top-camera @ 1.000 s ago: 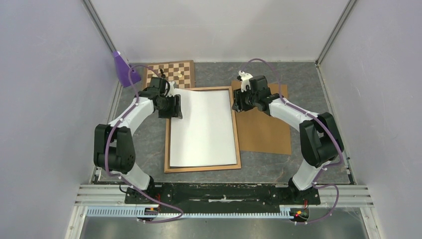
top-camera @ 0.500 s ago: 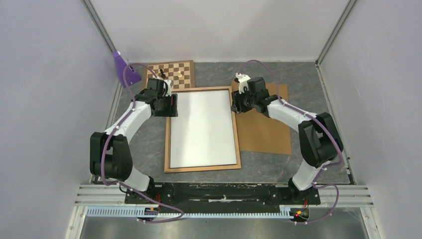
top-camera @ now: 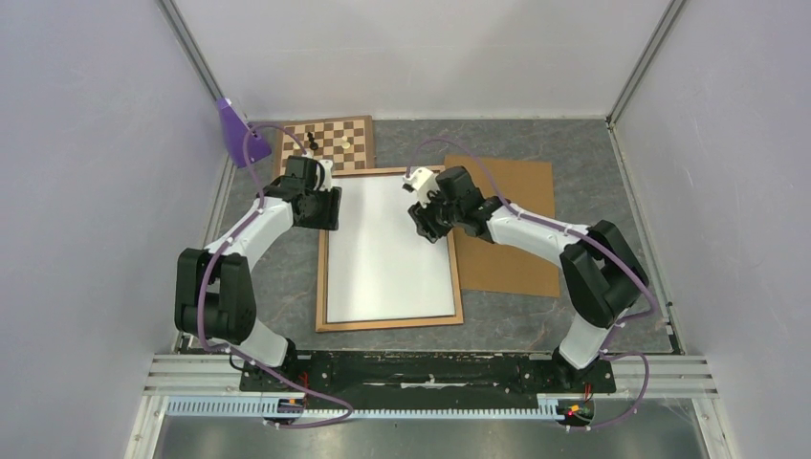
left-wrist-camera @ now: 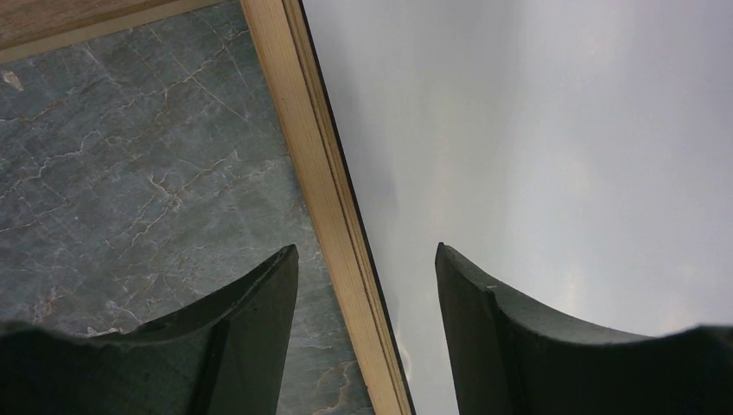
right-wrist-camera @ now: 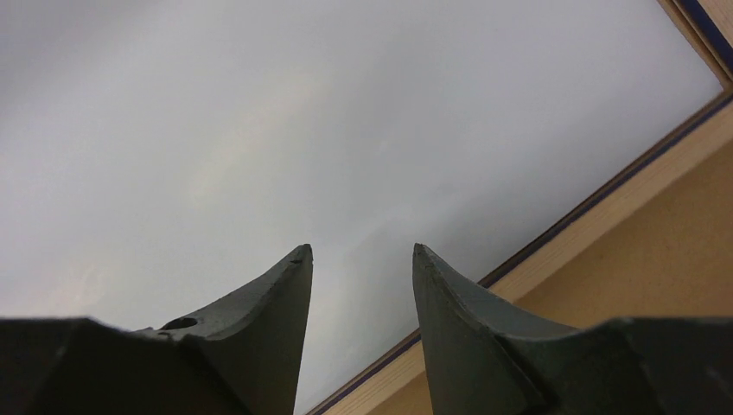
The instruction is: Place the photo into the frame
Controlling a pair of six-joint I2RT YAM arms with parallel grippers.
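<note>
Showing a large, thin, rectangular picture frame lying flat on the grey marbled surface, its light brown wooden back turned upward; a large rectangular photo lies within the frame's opening with its plain white back upward, and the wooden rail shows on all four sides of it; whether the sheet is fully seated cannot be told.

The left gripper stands at the frame's left rail, near the far corner; in the left wrist view the left gripper has its jaws parted, one dark finger above the grey surface and the other above the white sheet, with the pale rail and its dark inner edge running between them; nothing is grasped.

The right gripper hangs over the far right part of the photo; in the right wrist view the right gripper is likewise released, both fingers above the white sheet and just inside the right rail, whose inner edge shows dark blue; nothing lies between the jaws.

A plain brown backing board lies flat just beside the frame on its right, partly under the right arm; a small wooden chessboard carrying a few pieces lies just beyond the frame's far left corner; a purple wedge-shaped object sits at the far left edge, by the wall.
</note>
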